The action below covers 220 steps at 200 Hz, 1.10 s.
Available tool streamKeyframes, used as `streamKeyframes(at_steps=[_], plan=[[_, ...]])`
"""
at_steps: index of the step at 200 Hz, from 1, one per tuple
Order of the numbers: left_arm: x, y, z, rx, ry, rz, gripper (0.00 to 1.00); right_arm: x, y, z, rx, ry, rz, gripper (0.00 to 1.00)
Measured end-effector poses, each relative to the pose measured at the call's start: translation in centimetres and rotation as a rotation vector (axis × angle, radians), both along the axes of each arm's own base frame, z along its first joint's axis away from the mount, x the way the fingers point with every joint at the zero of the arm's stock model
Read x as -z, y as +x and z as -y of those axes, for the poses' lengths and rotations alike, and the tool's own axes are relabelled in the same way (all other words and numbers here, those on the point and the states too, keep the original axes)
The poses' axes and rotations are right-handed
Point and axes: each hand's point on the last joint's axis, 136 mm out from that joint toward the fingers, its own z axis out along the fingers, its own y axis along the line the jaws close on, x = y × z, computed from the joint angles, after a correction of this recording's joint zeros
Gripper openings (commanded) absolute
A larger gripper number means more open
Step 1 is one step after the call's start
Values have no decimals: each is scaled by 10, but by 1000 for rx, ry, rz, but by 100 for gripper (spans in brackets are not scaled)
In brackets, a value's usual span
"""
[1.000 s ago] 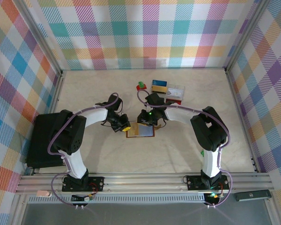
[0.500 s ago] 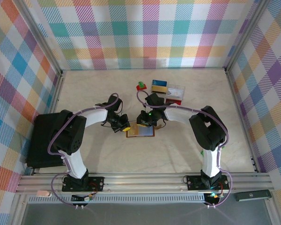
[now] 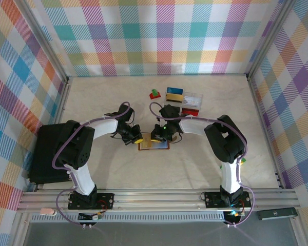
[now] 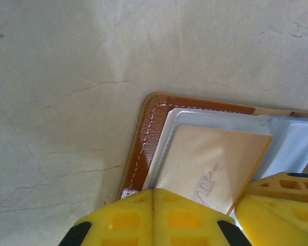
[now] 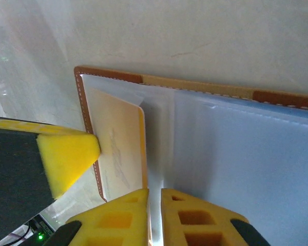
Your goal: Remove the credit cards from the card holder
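The card holder (image 3: 155, 145) lies open on the table, brown-edged (image 4: 141, 148) and bluish-grey inside (image 5: 236, 154). A yellow credit card (image 4: 215, 164) sits in the clear pocket on its left half (image 5: 118, 138). My left gripper (image 3: 137, 139) is shut, its yellow tips (image 4: 154, 193) pressed together on the holder's left edge with nothing between them. My right gripper (image 3: 159, 137) is over the holder's middle. Its jaws (image 5: 154, 195) stand a sliver apart, empty, at the card's right edge and the pocket fold. The left gripper's fingertip (image 5: 66, 154) touches the holder's left border.
A clear compartment box (image 3: 191, 102) with a blue-and-yellow card (image 3: 174, 93) stands just behind the right arm. A small red-and-green piece (image 3: 154, 94) lies to its left. A black pad (image 3: 46, 154) covers the table's left edge. Checked walls enclose three sides.
Both grippers have closed further. The right arm has edged slightly lower over the holder; the left arm and the holder have hardly moved.
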Motion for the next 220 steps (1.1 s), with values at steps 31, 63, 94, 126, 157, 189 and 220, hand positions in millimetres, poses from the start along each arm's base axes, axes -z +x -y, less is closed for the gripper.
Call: streamKeyframes(at_steps=[31,63,94,126,157,189,220], plan=[[0,0,0,0,0,0,3,0,-2,-2,-9,14,-10,14],[0,0,0,0,0,0,3,1,-2,-2,-16,18,-9,14],[0,0,0,-1,2,1,3,3,-1,-2,-20,21,3,14],[0,0,0,-1,3,1,3,6,-2,-1,-20,28,14,17],[1,1,-1,-2,6,3,3,5,0,-1,-16,41,27,17],[1,1,-1,-2,5,3,3,1,-1,1,-15,54,51,17],[1,1,-1,-2,5,3,3,-5,0,-2,-23,79,65,18]])
